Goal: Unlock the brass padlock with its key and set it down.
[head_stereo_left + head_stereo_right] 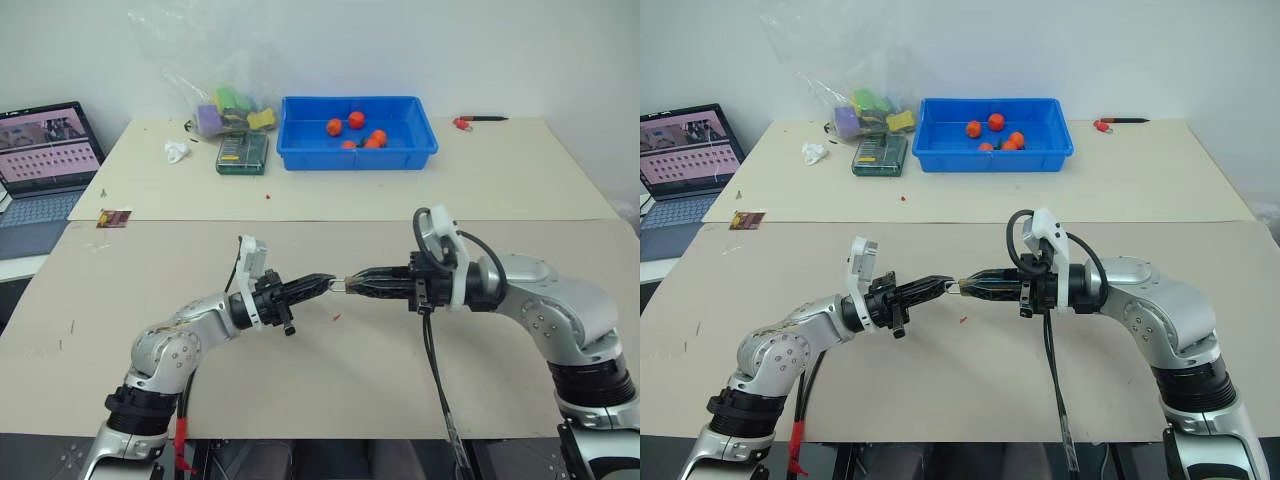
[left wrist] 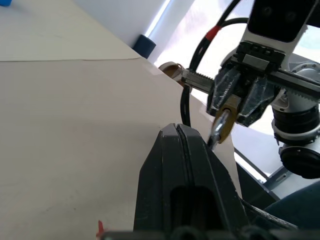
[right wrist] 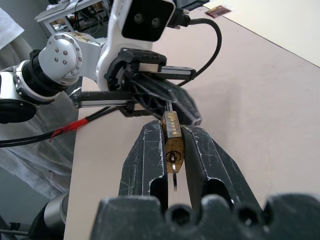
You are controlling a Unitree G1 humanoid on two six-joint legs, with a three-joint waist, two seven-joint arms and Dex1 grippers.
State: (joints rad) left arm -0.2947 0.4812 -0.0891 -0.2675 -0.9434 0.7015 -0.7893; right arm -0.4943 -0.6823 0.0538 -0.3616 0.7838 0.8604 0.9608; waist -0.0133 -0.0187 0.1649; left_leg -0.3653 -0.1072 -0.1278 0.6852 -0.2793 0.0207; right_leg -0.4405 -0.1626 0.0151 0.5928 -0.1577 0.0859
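Both grippers meet tip to tip above the middle of the table (image 1: 330,380). The brass padlock (image 3: 173,135), a tiny yellow block, sits pinched between the fingers of my right gripper (image 1: 352,281), which is shut on it. A small silvery key (image 3: 173,167) sticks out of the block's end nearest that wrist. From the other end a thin silvery shackle (image 2: 216,132) runs to the tips of my left gripper (image 1: 328,284), whose fingers are pressed shut on it. Neither the padlock (image 2: 228,125) nor the key touches the table.
At the back of the table stand a blue bin (image 1: 300,155) with orange balls, a green box (image 1: 243,152) and a plastic bag of toys (image 1: 225,105). A laptop (image 1: 40,160) is at far left. A black pen (image 1: 465,123) lies back right, a small card (image 1: 114,218) left.
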